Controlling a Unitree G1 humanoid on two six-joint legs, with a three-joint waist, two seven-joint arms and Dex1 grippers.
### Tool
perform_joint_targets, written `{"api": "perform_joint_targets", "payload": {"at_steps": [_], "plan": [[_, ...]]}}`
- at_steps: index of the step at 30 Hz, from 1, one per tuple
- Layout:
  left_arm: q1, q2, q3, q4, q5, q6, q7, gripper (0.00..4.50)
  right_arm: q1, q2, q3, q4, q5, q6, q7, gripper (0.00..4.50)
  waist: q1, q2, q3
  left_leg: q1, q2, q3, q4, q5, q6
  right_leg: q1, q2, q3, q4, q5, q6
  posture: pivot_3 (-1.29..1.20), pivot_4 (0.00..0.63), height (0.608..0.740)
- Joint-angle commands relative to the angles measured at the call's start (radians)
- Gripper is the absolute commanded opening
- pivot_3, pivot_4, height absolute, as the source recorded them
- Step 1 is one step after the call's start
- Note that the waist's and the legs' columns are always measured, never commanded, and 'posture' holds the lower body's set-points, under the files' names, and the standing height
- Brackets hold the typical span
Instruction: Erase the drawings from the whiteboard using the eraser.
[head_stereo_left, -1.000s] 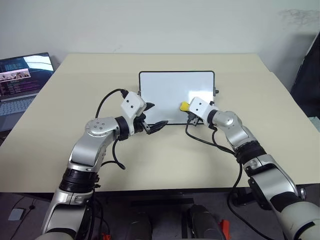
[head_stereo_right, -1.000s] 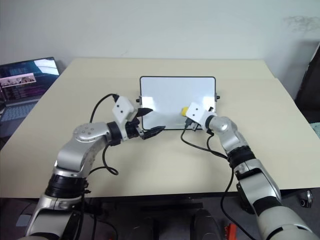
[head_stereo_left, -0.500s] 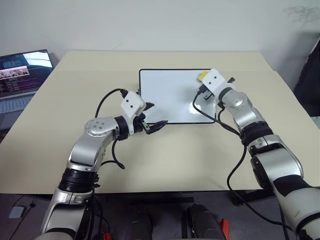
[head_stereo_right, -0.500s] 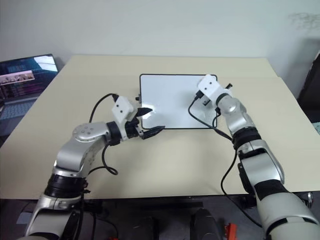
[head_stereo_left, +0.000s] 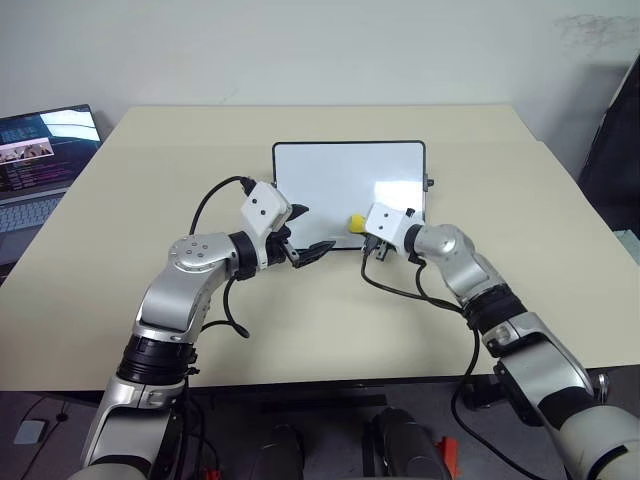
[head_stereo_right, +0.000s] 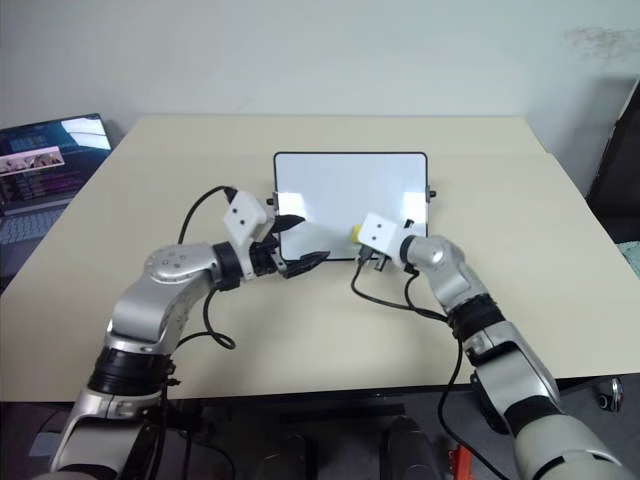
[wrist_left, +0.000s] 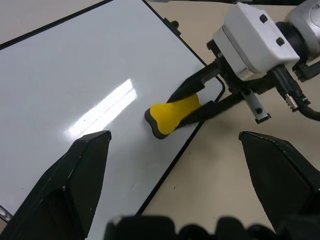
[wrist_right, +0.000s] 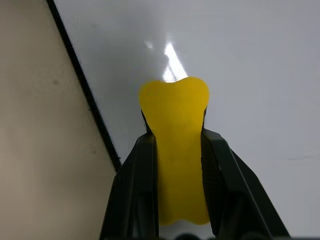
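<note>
The whiteboard lies flat mid-table, a glossy white board in a thin black frame. The drawings are out of view; its surface looks plain white with a glare patch. My right gripper is shut on the yellow eraser, which rests on the board just inside its near edge, as the left wrist view also shows for the eraser. In the right wrist view the black fingers clamp both sides of the eraser. My left gripper hovers open over the board's near left corner, holding nothing.
An open laptop stands at the table's left edge. The beige table stretches bare in front of the board. A dark object stands beyond the right edge. Black cables loop from both wrists near the board's near edge.
The right gripper swept the eraser from the board's near edge up to its far right corner and back, ending slightly further left along the near edge. The left arm stayed still.
</note>
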Motion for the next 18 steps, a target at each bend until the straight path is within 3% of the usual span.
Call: {"api": "perform_joint_targets", "payload": {"at_steps": [1, 7, 11, 18], "plan": [[-0.026, 0.01, 0.015, -0.027, -0.017, -0.01, -0.019, 4.5, -0.005, -0.022, -0.1, -0.073, 0.07, 0.091, 0.005, 0.8, 0.004, 0.0, 0.0, -0.001, 0.0, 0.0, 0.0, 0.0, 0.0, 0.0, 0.0, 0.0, 0.0, 0.0, 0.0, 0.0, 0.15, 0.74], [-0.053, -0.006, 0.011, -0.032, -0.055, 0.015, -0.056, 4.5, 0.055, -0.053, -0.237, -0.438, 0.252, 0.308, 0.093, 0.8, 0.026, 0.001, 0.001, -0.015, -0.001, -0.002, 0.0, 0.0, 0.0, -0.013, 0.0, -0.001, 0.0, 0.003, 0.005, 0.0, 0.15, 0.74], [-0.074, -0.028, -0.037, -0.033, -0.081, 0.033, -0.109, 4.5, 0.096, -0.17, -0.4, -0.715, 0.374, 0.566, 0.116, 0.8, 0.039, 0.003, 0.003, -0.026, -0.001, -0.006, 0.0, -0.001, -0.001, -0.022, 0.0, -0.005, 0.0, 0.005, 0.001, 0.0, 0.15, 0.74], [-0.154, -0.111, -0.126, 0.025, -0.065, 0.022, -0.158, 4.5, 0.224, -0.373, -0.563, -0.75, 0.39, 0.787, 0.053, 0.8, 0.063, 0.003, 0.003, -0.026, -0.001, -0.005, -0.004, -0.002, -0.003, -0.018, -0.001, -0.007, -0.012, 0.004, 0.002, 0.0, 0.15, 0.74]]}}
